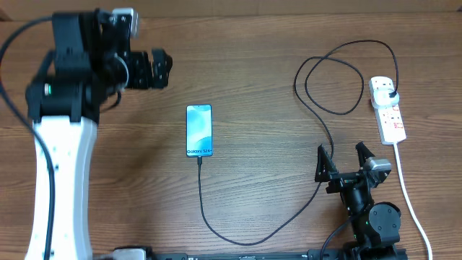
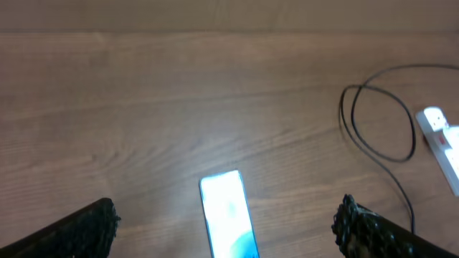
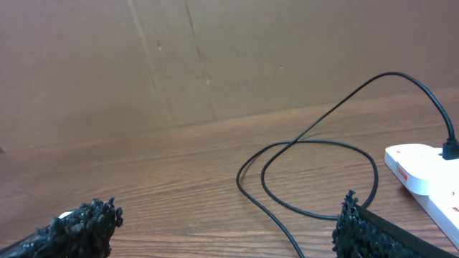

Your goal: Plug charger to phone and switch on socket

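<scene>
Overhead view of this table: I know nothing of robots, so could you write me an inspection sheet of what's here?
Surface: brown wooden table, bare grain.
Job's things: slim black-framed phone with light blue screen lies flat mid-table; thin black charger cable meets its bottom edge; white power strip with red markings at the right, black plug in it; switch state too small to tell.
Clutter: nothing seen.
Tools: left tool open, empty, apart from the phone; right tool open, empty, beside the cable.
Cables: charger cable loops left of the strip; white cord trails toward the near edge.
Surroundings: plain brown panel behind the table.
</scene>
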Motion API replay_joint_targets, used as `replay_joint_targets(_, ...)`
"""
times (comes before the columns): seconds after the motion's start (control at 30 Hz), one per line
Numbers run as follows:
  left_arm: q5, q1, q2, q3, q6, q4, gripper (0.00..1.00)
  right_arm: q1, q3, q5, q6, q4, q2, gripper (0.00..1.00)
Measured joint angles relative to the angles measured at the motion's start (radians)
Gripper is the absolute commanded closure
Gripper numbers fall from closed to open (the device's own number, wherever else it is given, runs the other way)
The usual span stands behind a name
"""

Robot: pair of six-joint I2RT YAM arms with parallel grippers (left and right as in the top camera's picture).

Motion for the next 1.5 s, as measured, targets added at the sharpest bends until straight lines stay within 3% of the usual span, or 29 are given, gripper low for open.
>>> replay_joint_targets(0.27,-0.006,0.000,-0.316,-0.453,0.000,0.326,0.00,0.000,0.000,0.000,0.000,0.000,-0.001,0.00)
replay_joint_targets(0.53,-0.071,0.000,-0.610,-0.807,0.001,0.407,0.00,0.000,0.000,0.000,0.000,0.000,-0.001,0.00)
replay_joint_targets(0.97,-0.133,0.000,-1.106,-1.378,0.075,0.953,0.00,0.000,0.000,0.000,0.000,0.001,-0.001,0.00)
replay_joint_targets(1.37,-0.145,0.000,-1.397,-1.624,0.135,0.976,0.00,0.000,0.000,0.000,0.000,0.000,-0.001,0.00)
replay_joint_targets(1.5,-0.163,0.000,-1.435,-1.644,0.139,0.904,0.00,0.000,0.000,0.000,-0.001,0.001,-0.001,0.00)
